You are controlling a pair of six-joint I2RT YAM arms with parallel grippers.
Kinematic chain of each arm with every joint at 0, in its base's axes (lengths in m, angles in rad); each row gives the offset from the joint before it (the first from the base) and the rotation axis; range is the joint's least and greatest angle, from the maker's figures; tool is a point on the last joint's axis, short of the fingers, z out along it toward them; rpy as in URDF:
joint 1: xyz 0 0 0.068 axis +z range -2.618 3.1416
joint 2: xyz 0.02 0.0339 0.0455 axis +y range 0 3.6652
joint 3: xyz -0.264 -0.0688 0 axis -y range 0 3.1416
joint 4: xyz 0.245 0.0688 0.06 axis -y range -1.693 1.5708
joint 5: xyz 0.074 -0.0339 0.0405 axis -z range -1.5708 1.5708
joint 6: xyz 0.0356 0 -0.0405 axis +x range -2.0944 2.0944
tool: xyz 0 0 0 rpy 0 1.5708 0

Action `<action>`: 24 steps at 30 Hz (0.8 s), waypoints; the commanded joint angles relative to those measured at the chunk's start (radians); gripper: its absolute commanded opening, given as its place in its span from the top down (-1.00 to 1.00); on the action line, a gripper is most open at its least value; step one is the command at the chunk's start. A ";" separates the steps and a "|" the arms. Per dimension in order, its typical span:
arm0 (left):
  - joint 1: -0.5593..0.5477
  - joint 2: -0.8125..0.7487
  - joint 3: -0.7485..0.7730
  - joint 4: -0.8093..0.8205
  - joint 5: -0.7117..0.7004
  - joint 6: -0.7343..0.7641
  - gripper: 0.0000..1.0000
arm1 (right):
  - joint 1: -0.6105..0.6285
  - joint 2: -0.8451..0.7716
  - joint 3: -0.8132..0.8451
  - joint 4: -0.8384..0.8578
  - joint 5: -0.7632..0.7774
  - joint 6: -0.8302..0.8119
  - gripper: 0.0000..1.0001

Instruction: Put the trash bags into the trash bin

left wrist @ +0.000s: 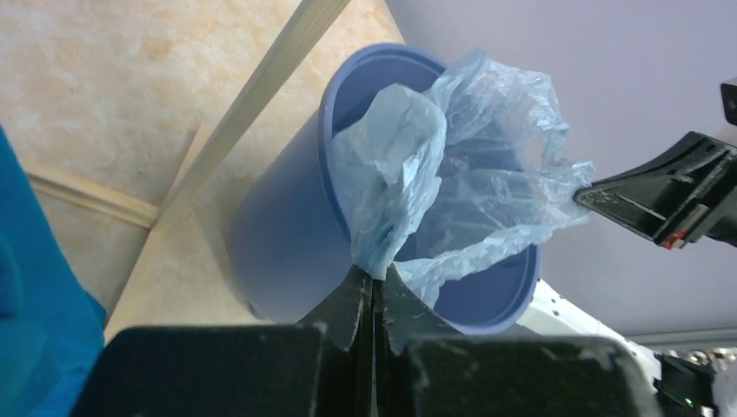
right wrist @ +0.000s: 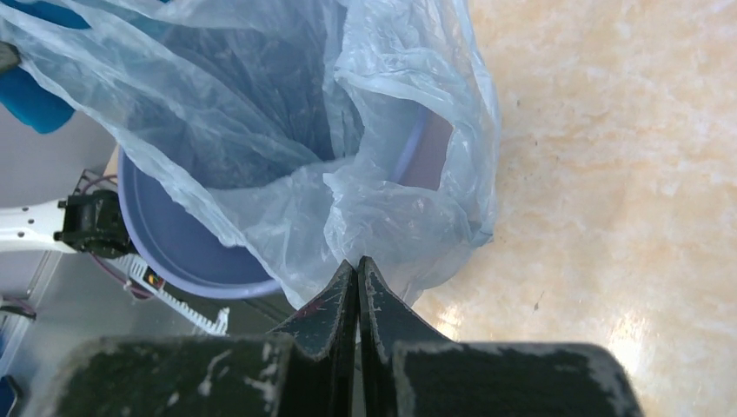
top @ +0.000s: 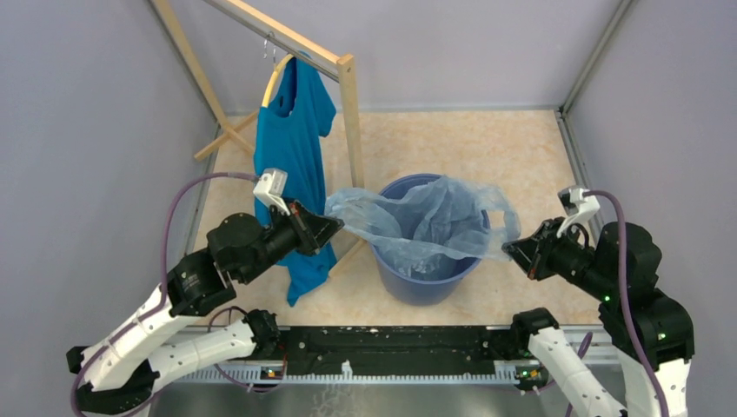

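Closest to the lenses are the fingers themselves: the left gripper has its jaws pressed flat together with a twisted corner of the trash bags pinched at the tips, and the right gripper is likewise closed tight, with a fold of the film caught at its tips. The beige marbled table is walled in on the left, far and right sides, and bare floor lies beyond and to the right of the trash bin. On the left the room is tighter. There the wooden rack drops its post just beside the bin's left rim, and the teal T-shirt hangs from it on a yellow hanger. The shirt's lower part lies right behind the left gripper's fingers. The bin stands upright near the table's front edge, between the two arms. The pale-blue bag is stretched across its mouth from one gripper to the other. Its middle sags down inside the walls, its left corner is drawn out past the left rim, and its right side spills over the right rim and hangs outside. Both grippers hang outside the rim, about level with it.
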 commanded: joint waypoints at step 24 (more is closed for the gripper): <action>0.000 -0.208 -0.197 -0.074 0.342 -0.060 1.00 | 0.010 -0.048 -0.019 -0.250 -0.079 0.063 0.81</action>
